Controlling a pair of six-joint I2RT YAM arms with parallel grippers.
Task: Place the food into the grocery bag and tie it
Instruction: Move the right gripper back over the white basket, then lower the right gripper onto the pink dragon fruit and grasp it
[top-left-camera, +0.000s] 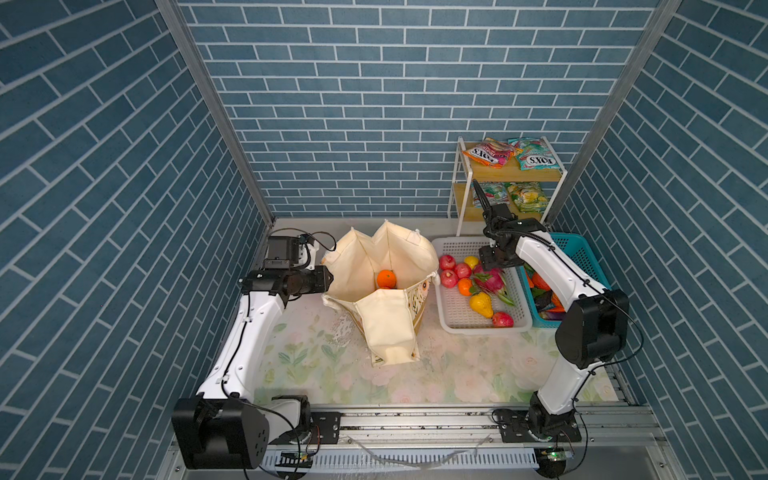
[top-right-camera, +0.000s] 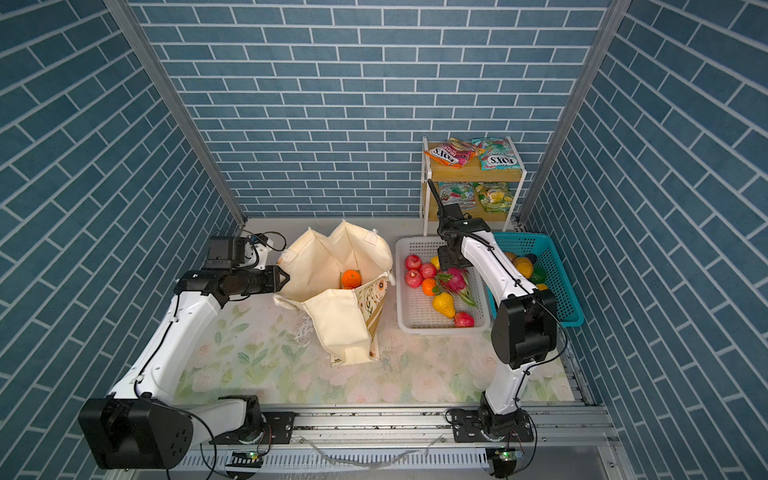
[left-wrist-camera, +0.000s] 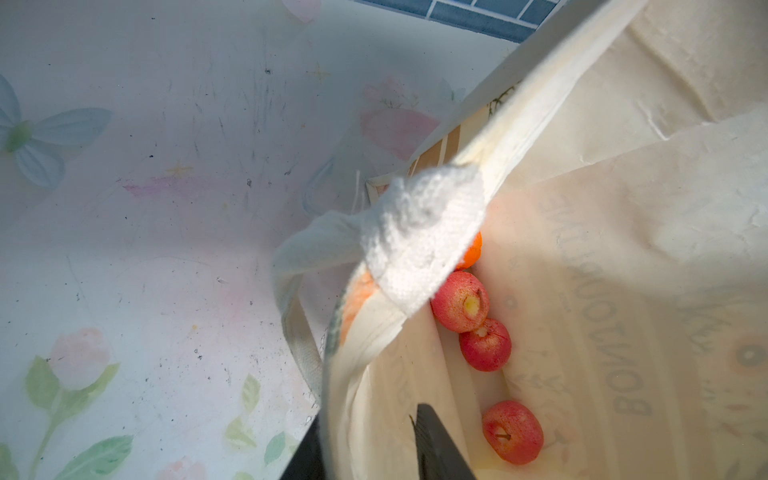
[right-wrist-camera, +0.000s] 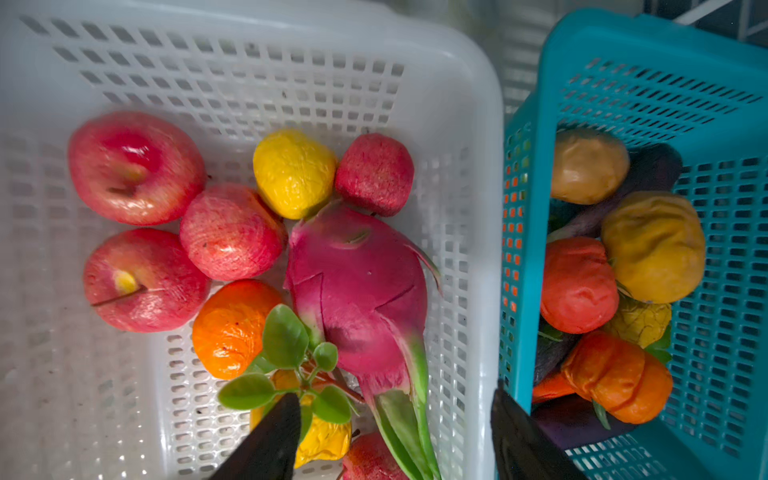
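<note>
**Grocery bag, part-filled; remaining stock alongside**

Grocery bag (top-left-camera: 386, 328): upright on the floral table (top-left-camera: 457, 374), mouth open, holding one orange (top-left-camera: 386, 277) and three red apples (left-wrist-camera: 459, 301).
Left gripper (left-wrist-camera: 370, 415): clamped on the bag's rim, one finger inside, one outside.
Right gripper (right-wrist-camera: 395, 395): jaws spread, empty, over the dragon fruit (right-wrist-camera: 357, 286) in the white basket (top-left-camera: 457, 311).
Snack packets (top-left-camera: 488, 151): on the shelf (top-left-camera: 536, 174).

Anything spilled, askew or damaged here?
Nothing spilled. The grocery bag sags, its near wall folded outward over the front. Beside it, a scuffed patch on the floral tablecloth has its print worn to white.
</note>
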